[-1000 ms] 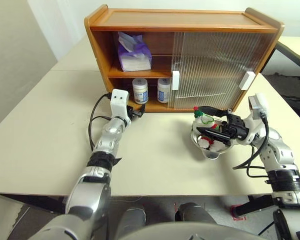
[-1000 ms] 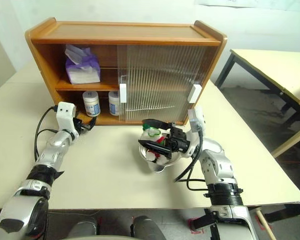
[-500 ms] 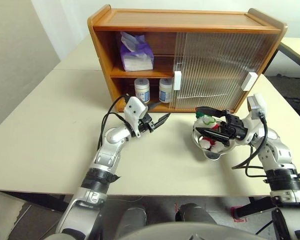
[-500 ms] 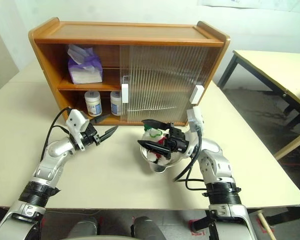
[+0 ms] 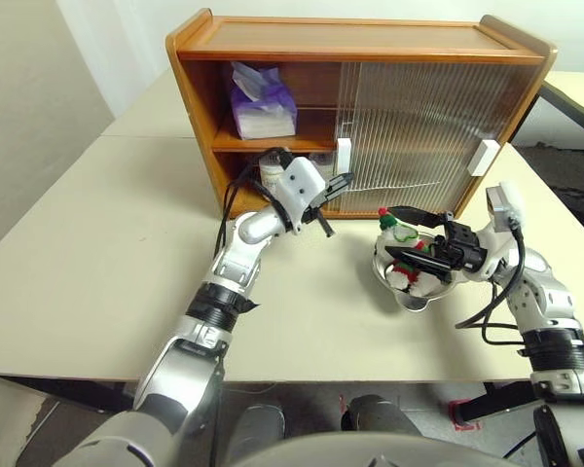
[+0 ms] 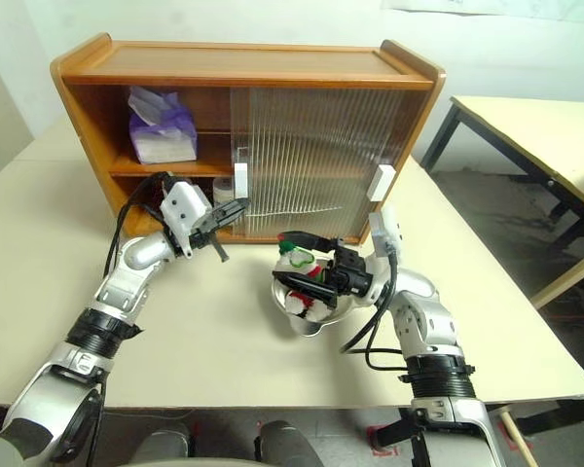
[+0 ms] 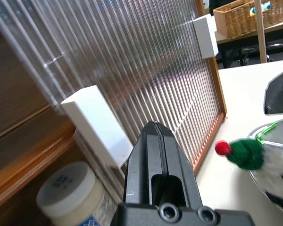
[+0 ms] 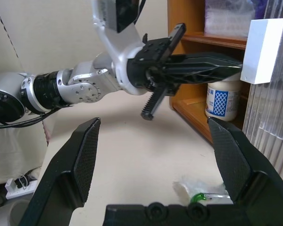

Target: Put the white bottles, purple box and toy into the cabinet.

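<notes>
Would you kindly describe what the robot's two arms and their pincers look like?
Both arms are silver-grey metal segments with black ribbed bands at the joints and loose black cables looping alongside. Each wrist carries a white block-shaped camera housing. The left pincer and right pincer each have two slim black tapered fingers with finely textured inner faces.

Pale beige table [image 5: 88,243], white wall [image 6: 273,19] behind, second table [image 6: 535,126] at right, dark floor [image 6: 487,195]

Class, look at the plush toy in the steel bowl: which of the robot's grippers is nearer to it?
Right. The right gripper hangs open directly around the toy in the steel bowl. The left gripper, shut, is off to the toy's left, up by the cabinet's white door handle.
</notes>
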Action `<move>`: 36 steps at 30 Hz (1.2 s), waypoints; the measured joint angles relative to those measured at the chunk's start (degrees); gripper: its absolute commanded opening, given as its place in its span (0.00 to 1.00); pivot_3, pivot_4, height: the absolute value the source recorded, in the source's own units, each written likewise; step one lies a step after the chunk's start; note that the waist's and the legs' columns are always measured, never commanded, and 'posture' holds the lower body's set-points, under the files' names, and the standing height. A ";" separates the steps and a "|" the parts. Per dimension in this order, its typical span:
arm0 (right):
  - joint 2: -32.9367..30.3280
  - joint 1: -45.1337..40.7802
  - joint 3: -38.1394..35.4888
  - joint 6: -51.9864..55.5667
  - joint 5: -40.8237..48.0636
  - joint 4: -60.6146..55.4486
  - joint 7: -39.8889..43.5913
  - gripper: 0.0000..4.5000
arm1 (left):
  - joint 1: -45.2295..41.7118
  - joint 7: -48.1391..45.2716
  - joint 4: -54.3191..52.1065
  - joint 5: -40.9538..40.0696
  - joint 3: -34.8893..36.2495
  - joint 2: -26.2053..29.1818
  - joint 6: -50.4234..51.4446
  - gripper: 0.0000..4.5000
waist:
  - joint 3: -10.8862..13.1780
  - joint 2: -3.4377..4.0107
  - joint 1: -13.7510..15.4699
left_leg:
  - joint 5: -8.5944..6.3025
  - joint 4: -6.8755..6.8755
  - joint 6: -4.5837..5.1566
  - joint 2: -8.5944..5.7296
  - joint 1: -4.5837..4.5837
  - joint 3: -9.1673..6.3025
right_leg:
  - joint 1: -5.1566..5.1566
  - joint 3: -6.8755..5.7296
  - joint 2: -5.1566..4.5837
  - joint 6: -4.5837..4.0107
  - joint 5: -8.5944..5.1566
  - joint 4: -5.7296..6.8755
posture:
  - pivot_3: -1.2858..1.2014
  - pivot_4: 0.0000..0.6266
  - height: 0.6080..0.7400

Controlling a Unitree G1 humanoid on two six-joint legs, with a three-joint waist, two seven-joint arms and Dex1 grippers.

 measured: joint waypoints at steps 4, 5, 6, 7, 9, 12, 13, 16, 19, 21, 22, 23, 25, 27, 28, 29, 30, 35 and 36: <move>-0.01 0.03 0.00 -0.06 0.00 0.02 -0.08 1.00 | -3.80 2.09 5.02 2.20 -0.30 -0.55 -1.04 0.00 | 0.00 0.00 -0.22 | -0.02 0.00 0.03 0.00 0.00 0.00 | 0.01 0.01 0.00 0.40 -0.21 0.00 | 0.47 0.00 1.00; -0.01 0.03 0.00 -0.08 0.00 0.03 -0.08 1.00 | -4.85 2.57 6.68 2.58 -0.30 -0.86 -1.28 0.00 | 0.00 0.00 -0.27 | -0.02 0.01 0.04 0.00 0.00 0.00 | 0.01 0.01 0.00 0.42 -0.21 0.00 | 0.47 0.00 1.00; 0.00 0.03 0.00 -0.09 0.00 0.03 -0.08 1.00 | -5.59 3.04 7.84 2.89 -0.30 -1.11 -1.47 0.00 | 0.00 0.00 -0.33 | -0.02 0.01 0.04 0.00 -0.01 0.00 | 0.01 0.01 0.00 0.45 -0.21 -0.02 | 0.47 0.00 1.00; -0.01 0.03 0.00 -0.09 0.00 0.04 -0.09 1.00 | -6.22 3.41 8.96 3.15 -0.30 -1.39 -1.82 0.00 | 0.00 0.00 -0.38 | -0.02 0.01 0.04 0.00 -0.01 0.00 | 0.02 0.02 0.00 0.47 -0.22 -0.02 | 0.47 0.00 1.00; 0.00 0.03 0.01 -0.10 0.00 0.04 -0.11 1.00 | -7.48 4.33 11.16 3.66 -0.30 -1.90 -2.15 0.00 | 0.00 0.00 -0.48 | -0.02 0.01 0.05 0.00 -0.01 0.00 | 0.02 0.02 0.00 0.52 -0.24 -0.04 | 0.47 0.00 1.00; 0.00 0.03 0.01 -0.10 0.00 0.04 -0.16 1.00 | -8.73 5.79 13.22 4.47 -0.31 -2.05 -2.34 0.00 | 0.00 0.00 -0.63 | -0.02 0.02 0.05 0.00 0.00 0.00 | 0.03 0.01 0.00 0.59 -0.25 -0.04 | 0.47 0.00 1.00; 0.00 0.02 0.01 -0.11 0.00 0.04 -0.18 1.00 | -8.84 6.21 13.45 4.86 -0.31 -2.18 -2.36 0.00 | 0.00 0.00 -0.67 | -0.02 0.03 0.05 0.00 0.00 0.00 | 0.03 0.01 0.00 0.61 -0.24 -0.03 | 0.47 0.00 1.00; 0.00 0.03 0.01 -0.11 0.00 0.04 -0.28 1.00 | -8.86 7.52 13.72 5.18 -0.25 -2.19 -2.34 0.00 | 0.00 0.00 -1.20 | -0.01 0.04 0.05 0.00 0.01 0.01 | 0.04 0.02 0.00 0.64 -0.21 -0.03 | 0.47 0.00 1.00; 0.00 0.03 0.01 -0.11 0.00 0.04 -0.39 1.00 | -8.43 8.39 13.50 5.53 -0.24 -1.89 -2.35 0.00 | 0.00 0.00 -1.58 | -0.01 0.04 0.05 -0.01 0.05 0.01 | 0.07 0.02 0.00 0.63 -0.20 -0.03 | 0.47 0.00 1.00; 0.02 0.03 0.01 -0.11 0.00 0.04 -0.40 1.00 | -8.06 8.81 13.14 5.55 -0.24 -1.72 -2.33 0.00 | 0.00 0.00 -1.77 | -0.01 0.04 0.05 -0.01 0.05 0.01 | 0.07 0.01 0.01 0.62 -0.20 -0.02 | 0.47 0.00 1.00; 0.05 0.03 0.02 -0.12 0.00 0.04 -0.40 1.00 | -7.55 9.15 12.48 5.56 -0.18 -1.47 -2.23 0.00 | 0.00 0.01 -1.90 | -0.01 0.04 0.05 -0.01 0.06 0.01 | 0.08 0.01 0.01 0.62 -0.20 -0.02 | 0.47 0.00 1.00; 0.06 0.03 0.02 -0.13 0.00 0.05 -0.39 1.00 | -7.11 9.30 11.95 5.56 -0.09 -1.19 -2.12 0.00 | 0.00 0.01 -2.03 | -0.01 0.04 0.04 -0.01 0.06 0.01 | 0.07 0.02 0.01 0.62 -0.20 -0.02 | 0.47 0.00 1.00; 0.09 0.03 0.02 -0.18 0.00 0.07 -0.37 1.00 | -6.18 9.49 10.48 5.56 0.07 -0.17 -1.68 0.00 | 0.00 0.02 -2.26 | 0.00 0.03 0.04 0.00 0.07 0.01 | 0.07 0.01 0.02 0.61 -0.19 -0.01 | 0.48 0.00 1.00; 0.14 0.00 0.03 -0.31 0.00 0.26 -0.29 1.00 | -5.22 9.62 8.91 5.53 0.31 0.60 -1.18 0.00 | 0.00 0.03 -2.32 | 0.01 0.03 0.02 0.00 0.08 0.01 | 0.07 0.01 0.02 0.60 -0.19 0.00 | 0.48 0.00 1.00; 0.20 0.00 0.03 -0.50 0.00 0.51 -0.16 1.00 | -4.54 9.76 8.02 5.50 0.46 1.32 -0.78 0.00 | 0.00 0.03 -2.37 | 0.01 0.03 0.02 0.00 0.09 0.01 | 0.07 0.01 0.02 0.59 -0.18 0.01 | 0.48 0.00 1.00; 0.21 -0.01 0.03 -0.60 0.00 0.84 -0.04 1.00 | -3.96 9.92 7.27 5.45 0.66 1.93 -0.51 0.00 | 0.00 0.03 -2.38 | 0.01 0.03 0.02 0.00 0.09 0.01 | 0.07 0.01 0.02 0.58 -0.18 0.01 | 0.48 0.00 1.00; 0.23 -0.01 0.03 -0.67 -0.01 1.18 0.04 1.00 | -3.28 10.06 6.44 5.36 1.03 2.37 -0.19 0.00 | 0.00 0.03 -2.37 | 0.02 0.03 0.01 0.00 0.09 0.01 | 0.07 0.02 0.02 0.58 -0.17 0.01 | 0.48 0.00 1.00; 0.70 -0.05 0.08 -0.86 -0.01 1.48 0.23 1.00 | -0.53 10.48 3.66 4.80 2.77 4.95 1.32 0.00 | 0.00 0.04 -2.37 | 0.02 -0.01 0.00 0.00 0.13 0.01 | 0.06 0.01 0.02 0.50 -0.13 0.05 | 0.48 0.00 1.00; 0.75 -0.05 0.09 -0.91 -0.01 1.50 0.27 1.00 | -0.03 10.58 3.02 4.73 3.07 5.63 1.55 0.00 | 0.00 0.04 -2.34 | 0.02 -0.02 0.00 0.00 0.14 0.00 | 0.06 0.00 0.02 0.48 -0.12 0.06 | 0.48 0.00 1.00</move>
